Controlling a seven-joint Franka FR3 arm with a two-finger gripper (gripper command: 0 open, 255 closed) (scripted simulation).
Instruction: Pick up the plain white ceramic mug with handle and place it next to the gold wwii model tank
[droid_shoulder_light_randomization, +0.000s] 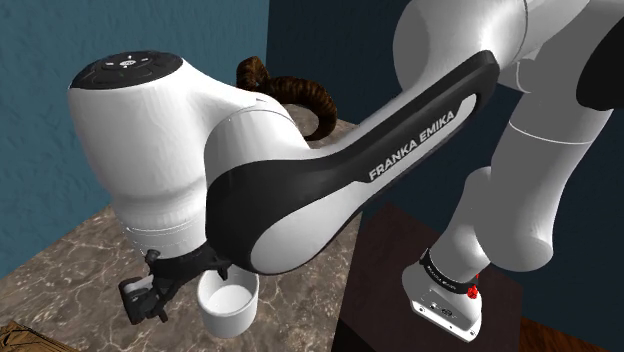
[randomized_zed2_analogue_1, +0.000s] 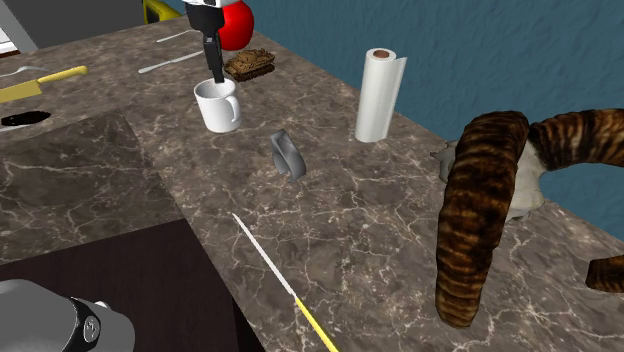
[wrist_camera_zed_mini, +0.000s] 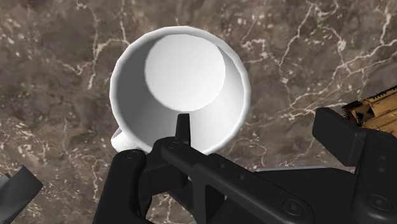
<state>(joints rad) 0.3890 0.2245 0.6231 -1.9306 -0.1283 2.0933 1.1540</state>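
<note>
Straddling the white mug (randomized_zed2_analogue_1: 217, 108) rim, gripper (randomized_zed2_analogue_1: 216, 74) unclenched, we are risking a pinch toppling it toward the gold tank (randomized_zed2_analogue_1: 250, 63), second exterior view's one o'clock.

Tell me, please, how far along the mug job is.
Done: the gripper is positioned over the white mug. In hand: its open fingers straddle the mug's wall, one inside, none clasping. Left: closing, lifting and setting it beside the gold tank; the mug stands on the marbled counter.

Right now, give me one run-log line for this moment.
mug: upright on counter, unheld | gripper: open, above its rim | tank: apart from mug | phase: pre-grasp
</note>
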